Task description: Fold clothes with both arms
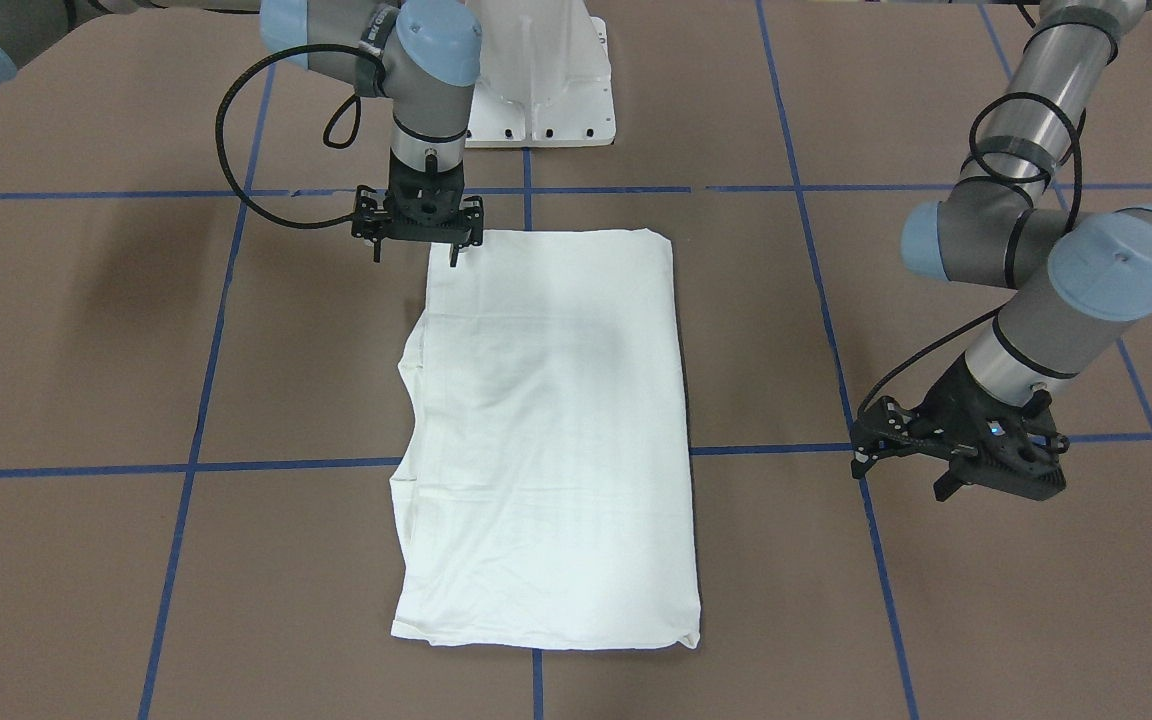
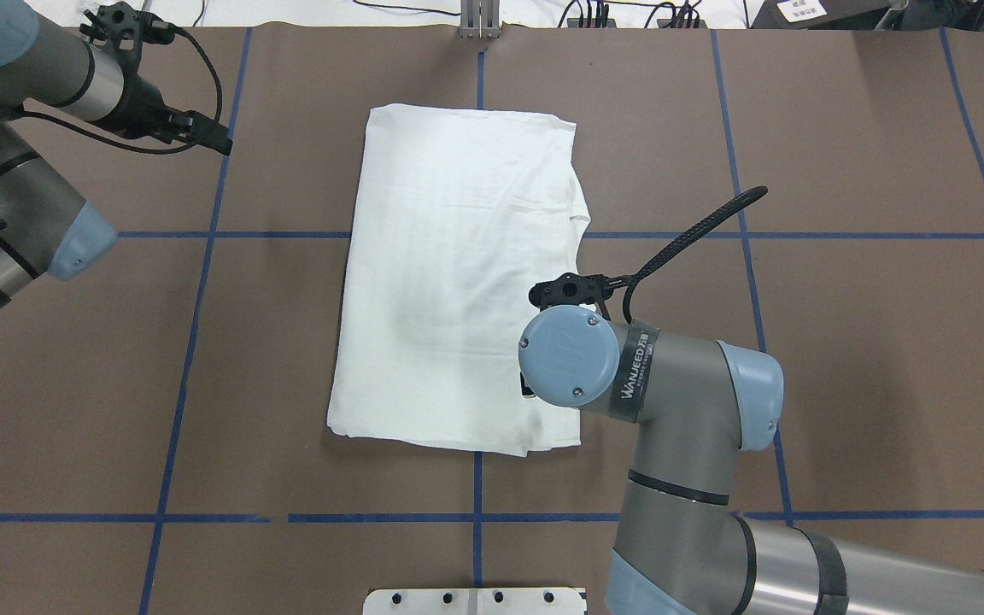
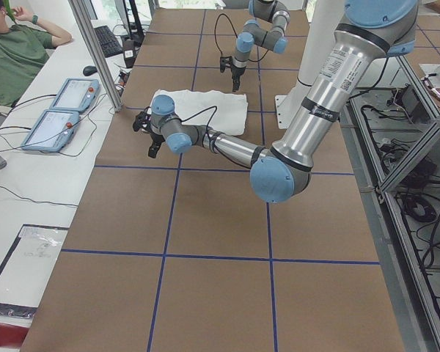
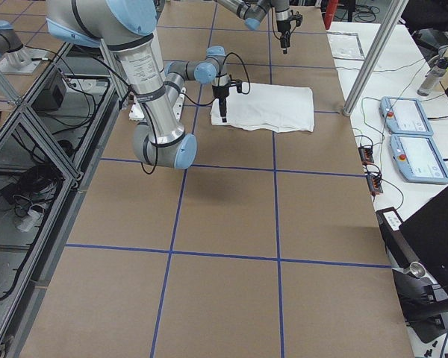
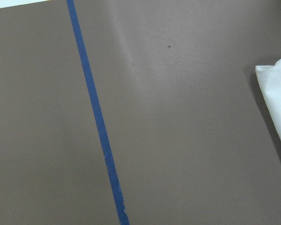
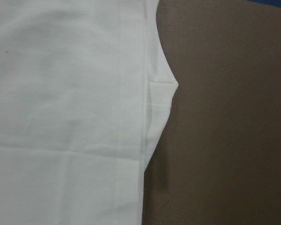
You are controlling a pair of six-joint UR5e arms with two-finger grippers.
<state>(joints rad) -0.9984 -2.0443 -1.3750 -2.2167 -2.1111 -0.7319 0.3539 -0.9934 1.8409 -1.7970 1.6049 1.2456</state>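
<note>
Tabletop (image 1: 136, 330) covered in brown paper, marked into large squares by blue tape lines (image 1: 286, 465). In the middle lies the white T-shirt (image 1: 546, 440), folded into a long, flat rectangle that runs lengthwise away from the robot. One long side is straight. The other, on the robot's right, is uneven, with a small flap (image 6: 161, 93) of fabric poking out past a seam (the right wrist view shows this close up).

The right arm (image 2: 671, 384) reaches over the end of the shirt nearest the robot. The right gripper (image 1: 415, 258) points straight down at the corner of that end on the robot's right. Its two fingers are spread apart and hold nothing; one fingertip is over the shirt's edge, the other over bare paper just beside it. Whether either fingertip touches the cloth cannot be told.

The left arm (image 2: 22, 196) is off to the robot's left. The left gripper (image 1: 903, 477) hangs tilted above bare paper, well apart from the shirt, with its fingers parted and empty too. Its wrist view shows brown paper, one tape line and only a corner of the shirt at the picture's edge.

Beyond the table's far side, a person (image 3: 15, 51) in a green top sits at a white bench, near two control tablets (image 3: 59, 110).
</note>
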